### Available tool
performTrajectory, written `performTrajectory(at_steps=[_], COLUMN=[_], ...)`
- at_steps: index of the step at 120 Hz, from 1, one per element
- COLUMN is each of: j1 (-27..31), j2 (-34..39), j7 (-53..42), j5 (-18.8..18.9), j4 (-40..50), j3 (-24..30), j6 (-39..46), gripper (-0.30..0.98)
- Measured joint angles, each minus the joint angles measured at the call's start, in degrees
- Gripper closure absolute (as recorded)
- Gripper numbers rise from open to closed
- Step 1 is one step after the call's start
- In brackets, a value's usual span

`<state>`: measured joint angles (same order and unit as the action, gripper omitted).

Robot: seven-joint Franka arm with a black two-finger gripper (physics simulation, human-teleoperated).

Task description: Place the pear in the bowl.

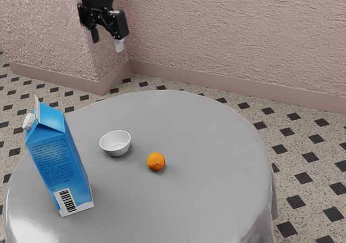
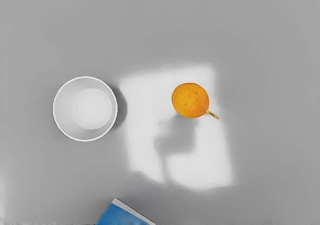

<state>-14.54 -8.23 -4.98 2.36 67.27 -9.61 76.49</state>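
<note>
Exterior view: the claw (image 1: 107, 41) hangs wide at the upper left; the orange pear (image 1: 156, 161) lies on the table (image 1: 211, 194), below centre, right of the empty white bowl (image 1: 115, 143).

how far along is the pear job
Nothing looks done yet: the white bowl is empty and the pear lies on the grey tablecloth outside it. Nothing is in hand: the claw hangs open, clear of the pear. Left to do: grasp, lift and place it in the bowl.
</note>
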Motion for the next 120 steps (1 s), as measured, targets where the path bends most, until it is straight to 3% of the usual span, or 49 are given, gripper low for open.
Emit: performTrajectory(at_steps=[16, 36, 52, 66, 81, 120], j1=[1.5, 0.6, 0.8, -0.2, -0.8, -1.1], j2=[2.3, 1.8, -5.0, -12.0, -16.4, -16.1], j7=[-0.1, 0.6, 1.4, 2.1, 3.3, 16.8], j5=[1.7, 0.0, -4.4, -9.5, -12.5, -13.4], j4=[8.2, 15.4, 21.2, 20.2, 18.6, 29.6], j3=[-2.0, -1.6, -1.3, -0.4, 0.1, -1.6], j6=[3.1, 8.3, 18.1, 25.8, 30.9, 36.4], gripper=[0.00, 0.00, 0.00, 0.00, 0.00, 0.00])
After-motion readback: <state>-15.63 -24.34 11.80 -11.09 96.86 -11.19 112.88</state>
